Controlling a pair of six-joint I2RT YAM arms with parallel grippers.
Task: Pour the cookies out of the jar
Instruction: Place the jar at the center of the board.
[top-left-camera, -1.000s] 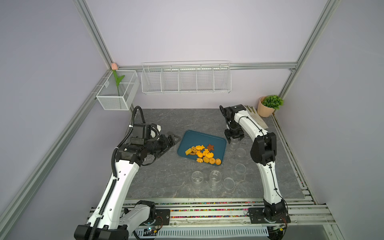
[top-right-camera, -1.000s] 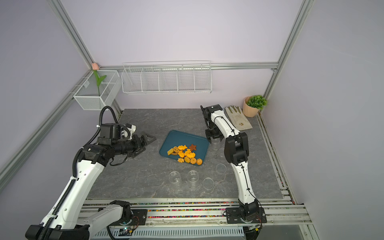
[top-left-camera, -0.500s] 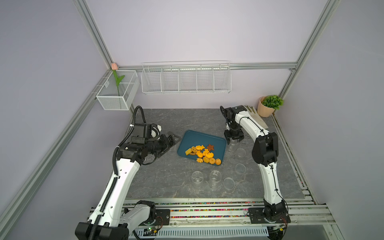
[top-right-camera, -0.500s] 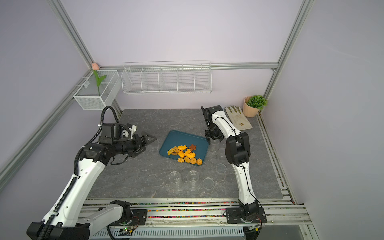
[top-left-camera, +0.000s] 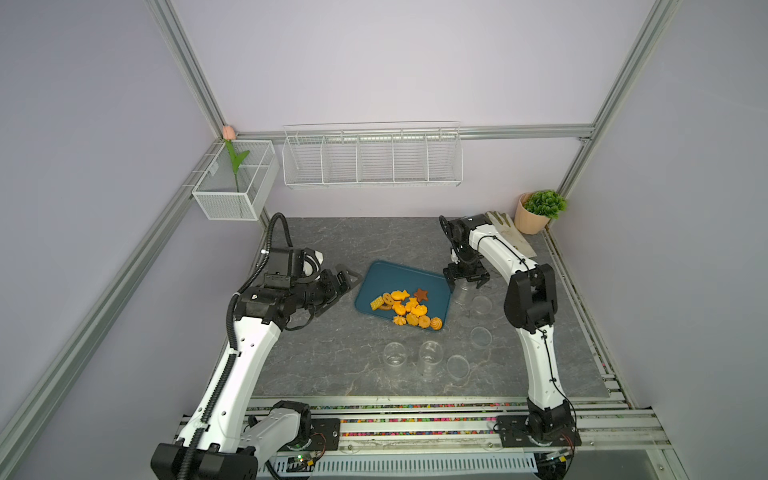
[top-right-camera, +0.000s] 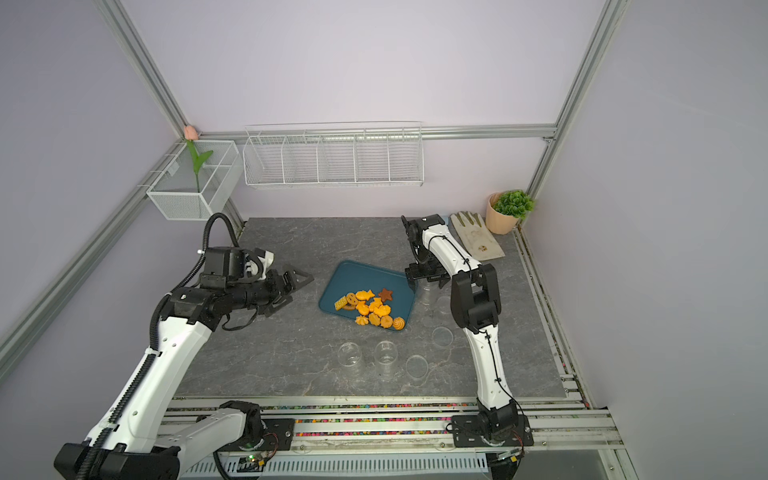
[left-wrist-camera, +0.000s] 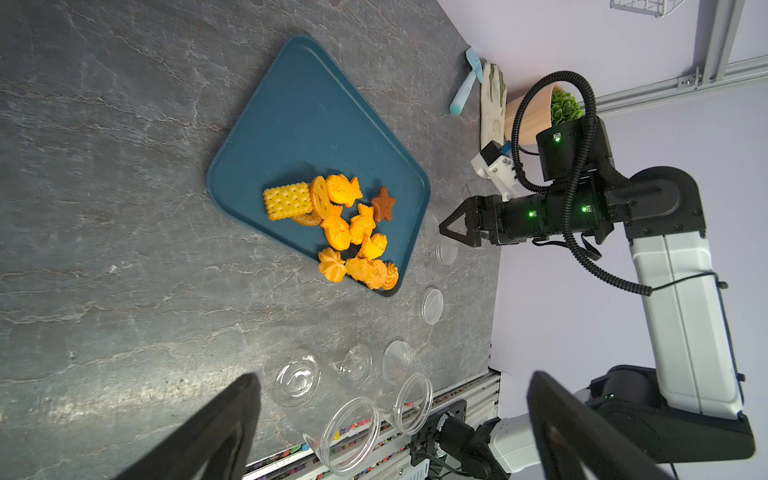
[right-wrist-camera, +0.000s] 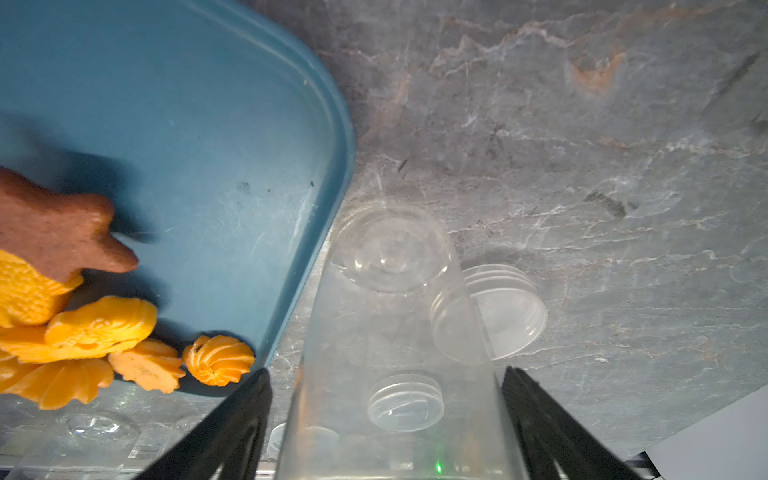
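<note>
The cookies (top-left-camera: 405, 308) lay heaped on the teal tray (top-left-camera: 390, 274). The empty jar (right-wrist-camera: 395, 316) stood upright just beside the tray, straight beneath the right gripper (top-left-camera: 466, 286), the nearer arm, whose jaws stood apart, clear of its walls. The left gripper (top-left-camera: 338, 291) gaped too.

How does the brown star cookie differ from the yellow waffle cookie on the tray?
The brown star cookie is dark and five-pointed; the yellow waffle cookie is pale, rectangular, with a dotted grid. The star sits on the cookie pile's side nearer the right arm, the waffle cookie on the far side. Both lie on the blue tray.
</note>
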